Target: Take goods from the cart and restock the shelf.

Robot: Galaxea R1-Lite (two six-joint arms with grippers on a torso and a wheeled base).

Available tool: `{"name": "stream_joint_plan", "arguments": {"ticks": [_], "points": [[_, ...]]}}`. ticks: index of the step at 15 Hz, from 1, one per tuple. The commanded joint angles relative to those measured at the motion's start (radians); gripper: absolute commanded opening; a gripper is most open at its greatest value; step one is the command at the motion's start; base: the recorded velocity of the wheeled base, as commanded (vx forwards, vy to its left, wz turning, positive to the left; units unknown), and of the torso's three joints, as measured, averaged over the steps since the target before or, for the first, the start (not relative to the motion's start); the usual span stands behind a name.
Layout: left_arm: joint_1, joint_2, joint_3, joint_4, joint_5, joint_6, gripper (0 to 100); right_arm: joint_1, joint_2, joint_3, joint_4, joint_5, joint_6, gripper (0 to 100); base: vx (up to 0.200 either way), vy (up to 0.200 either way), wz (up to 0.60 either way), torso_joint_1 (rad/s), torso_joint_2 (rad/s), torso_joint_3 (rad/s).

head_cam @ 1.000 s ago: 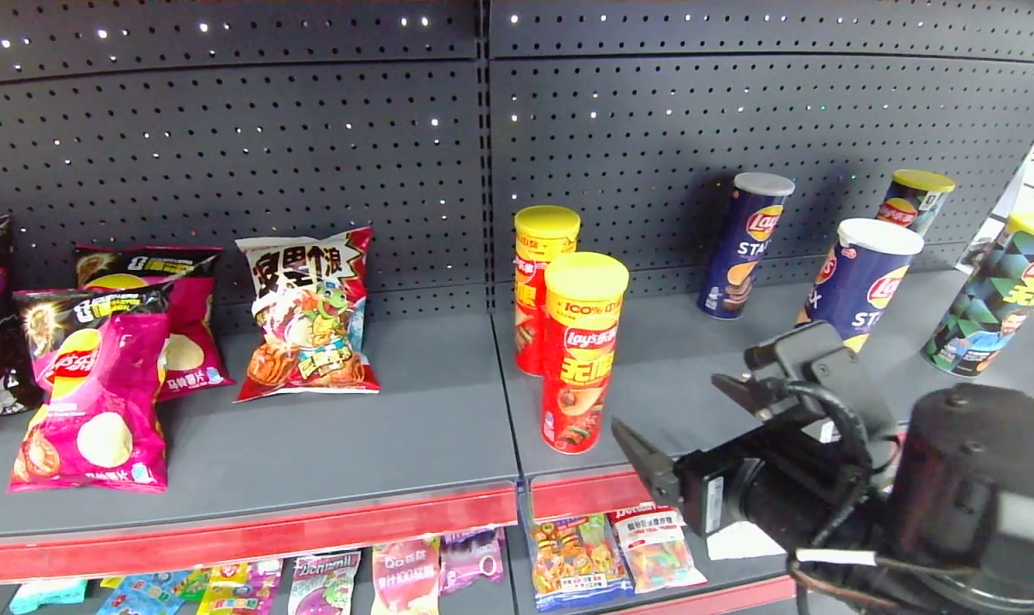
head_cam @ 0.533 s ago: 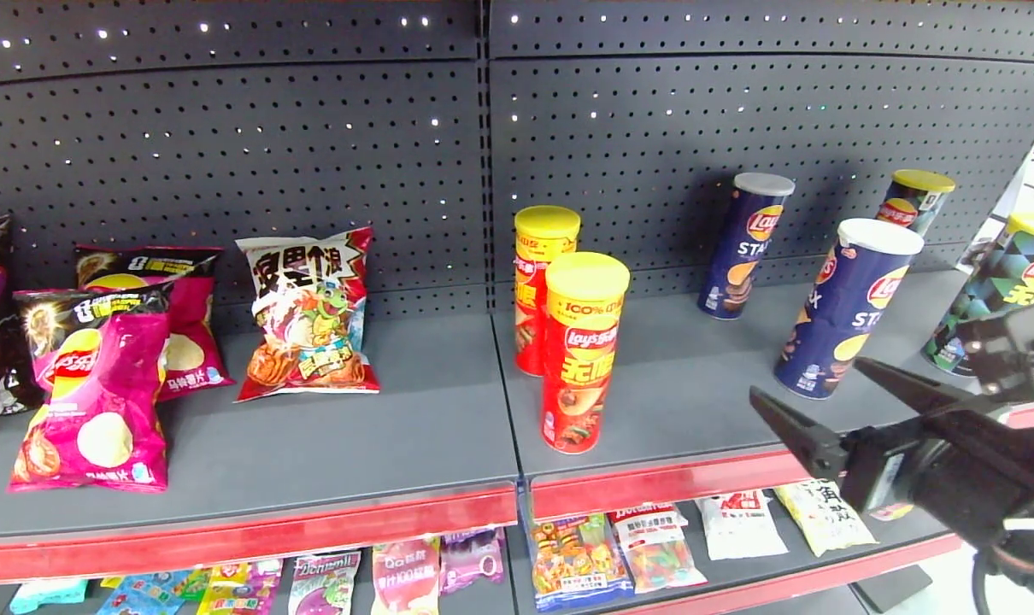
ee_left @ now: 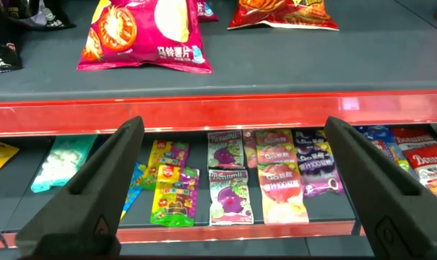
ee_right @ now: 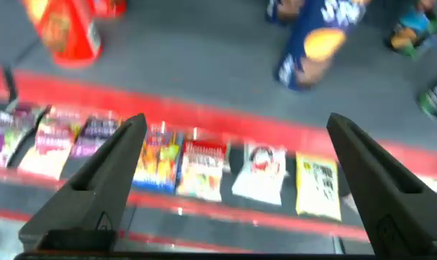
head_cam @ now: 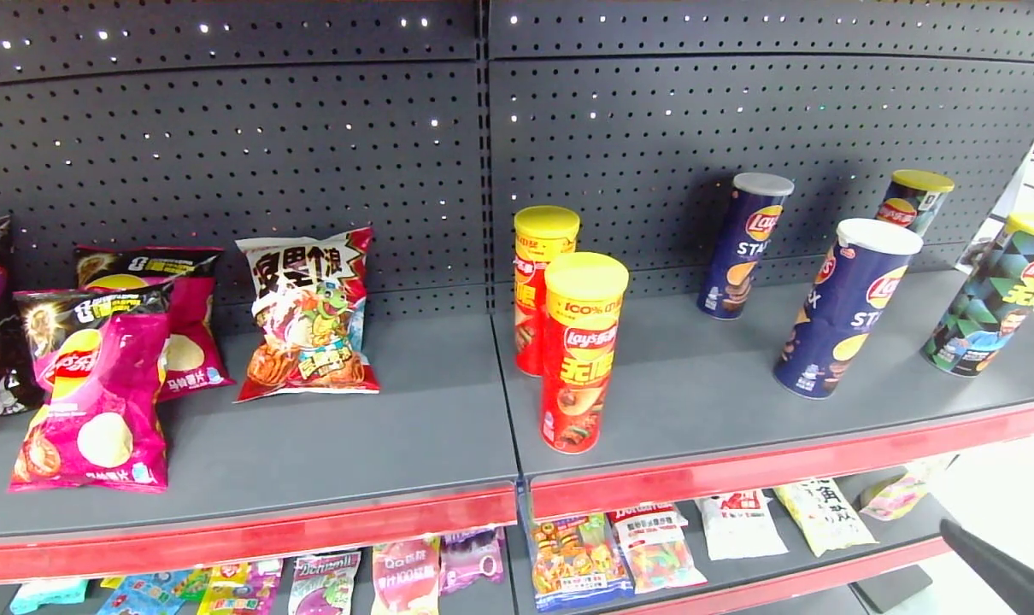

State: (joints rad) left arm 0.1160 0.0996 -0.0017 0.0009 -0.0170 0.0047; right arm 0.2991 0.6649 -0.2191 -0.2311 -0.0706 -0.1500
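Red chip canisters (head_cam: 583,350) stand upright mid-shelf (head_cam: 414,427), blue canisters (head_cam: 843,307) to their right and pink chip bags (head_cam: 94,410) to their left on the same grey deck — the left gripper (ee_left: 234,130), jaws wide apart and empty, faces the red shelf lip (ee_left: 225,112); the right gripper (ee_right: 238,123) is likewise spread, holding nothing, before that lip below the blue canisters.

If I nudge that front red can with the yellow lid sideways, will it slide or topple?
Probably topple: the front red can is tall and narrow, upright on the flat shelf, so a high push likely tips it. Once down, its round body would probably roll. It looks rigid, though its glossy wall may be slippery.
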Motion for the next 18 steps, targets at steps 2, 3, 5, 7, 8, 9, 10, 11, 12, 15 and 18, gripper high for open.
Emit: {"name": "stream_joint_plan", "arguments": {"ticks": [2, 3, 5, 7, 8, 9, 10, 11, 12, 15, 18], "points": [[0.001, 0.002, 0.000, -0.001, 0.000, 0.000, 100, -0.035, -0.383, 0.072, 0.173, 0.025, 0.001, 100, 0.000, 0.000, 0.00, 0.000, 0.00, 0.000], [0.001, 0.002, 0.000, -0.001, 0.000, 0.000, 100, -0.032, -0.415, 0.073, 0.207, 0.043, 0.023, 100, 0.000, 0.000, 0.00, 0.000, 0.00, 0.000], [0.001, 0.002, 0.000, -0.001, 0.000, 0.000, 100, -0.023, -0.424, 0.073, 0.219, 0.043, 0.090, 100, 0.000, 0.000, 0.00, 0.000, 0.00, 0.000], [0.001, 0.000, 0.000, -0.001, 0.000, 0.000, 100, 0.005, -0.404, 0.067, 0.214, 0.046, 0.124, 100, 0.000, 0.000, 0.00, 0.000, 0.00, 0.000], [0.001, 0.002, 0.000, -0.001, 0.000, 0.000, 100, 0.009, -0.387, 0.064, 0.211, 0.048, 0.125, 100, 0.000, 0.000, 0.00, 0.000, 0.00, 0.000], [0.001, 0.000, 0.000, -0.001, 0.000, 0.000, 100, 0.023, -0.360, 0.060, 0.199, 0.051, 0.124, 100, 0.000, 0.000, 0.00, 0.000, 0.00, 0.000], [0.001, 0.002, 0.000, 0.001, 0.000, 0.000, 100, 0.049, -0.315, 0.058, 0.156, 0.058, 0.125, 100, 0.000, 0.000, 0.00, 0.000, 0.00, 0.000], [0.001, 0.000, 0.000, -0.001, 0.000, 0.000, 100, 0.074, -0.217, 0.049, 0.047, 0.060, 0.127, 100, 0.000, 0.000, 0.00, 0.000, 0.00, 0.000], [0.001, 0.002, 0.000, -0.001, 0.000, 0.000, 100, 0.080, -0.093, 0.043, -0.120, 0.058, 0.125, 100, 0.000, 0.000, 0.00, 0.000, 0.00, 0.000], [0.001, 0.002, 0.000, -0.001, 0.000, 0.000, 100, 0.132, 0.280, -0.051, -0.481, 0.065, 0.141, 100, 0.000, 0.000, 0.00, 0.000, 0.00, 0.000], [0.001, 0.000, 0.000, -0.001, 0.000, 0.000, 100, 0.193, 0.555, -0.117, -0.541, 0.060, 0.199, 100, 0.000, 0.000, 0.00, 0.000, 0.00, 0.000]]}}
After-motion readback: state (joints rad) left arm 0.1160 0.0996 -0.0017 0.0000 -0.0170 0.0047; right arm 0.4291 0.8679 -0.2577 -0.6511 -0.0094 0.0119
